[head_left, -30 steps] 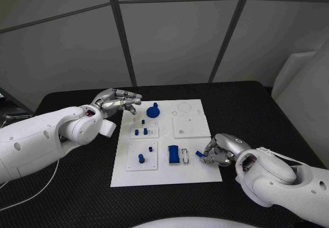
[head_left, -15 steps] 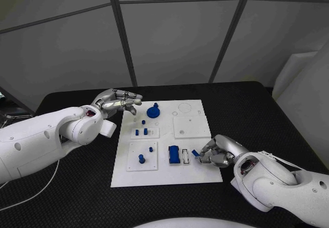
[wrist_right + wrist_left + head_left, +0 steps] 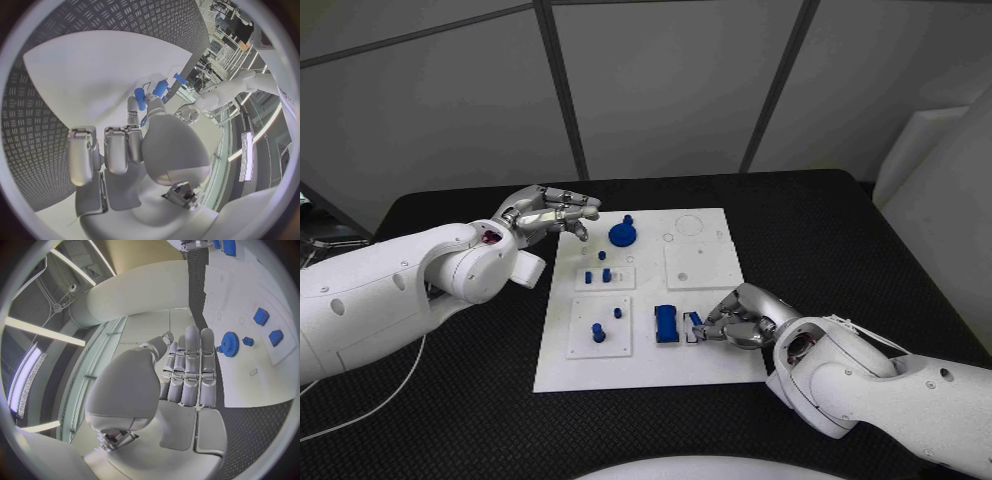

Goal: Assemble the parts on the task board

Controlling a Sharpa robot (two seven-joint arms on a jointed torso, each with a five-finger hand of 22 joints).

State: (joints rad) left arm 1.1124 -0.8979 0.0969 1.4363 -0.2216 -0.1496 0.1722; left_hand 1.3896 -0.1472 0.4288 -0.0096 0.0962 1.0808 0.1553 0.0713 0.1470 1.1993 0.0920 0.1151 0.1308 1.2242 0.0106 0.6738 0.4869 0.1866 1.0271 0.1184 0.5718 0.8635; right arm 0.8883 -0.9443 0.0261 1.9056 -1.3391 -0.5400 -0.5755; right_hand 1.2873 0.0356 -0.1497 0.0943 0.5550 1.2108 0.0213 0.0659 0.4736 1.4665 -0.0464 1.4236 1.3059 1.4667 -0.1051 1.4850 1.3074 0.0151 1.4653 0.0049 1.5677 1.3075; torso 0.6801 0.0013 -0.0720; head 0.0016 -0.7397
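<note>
Two hands work at the board (image 3: 707, 372). The right hand (image 3: 737, 322) pinches a small blue part (image 3: 694, 321) just beside the blue block (image 3: 668, 325) and the white slot next to it, still too high (I'd judge) to seat it there. The left hand (image 3: 550, 213) hangs at the board's far corner near the gear (image 3: 623, 236), fingers curled on nothing, probably keeping out of the way.

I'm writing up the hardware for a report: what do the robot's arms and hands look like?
Both arms are glossy white, rounded shells with bulbous joints; a red-lined opening shows at the left wrist. The left hand and right hand are silver metal with segmented fingers. A thin white cable runs along the right forearm.
</note>
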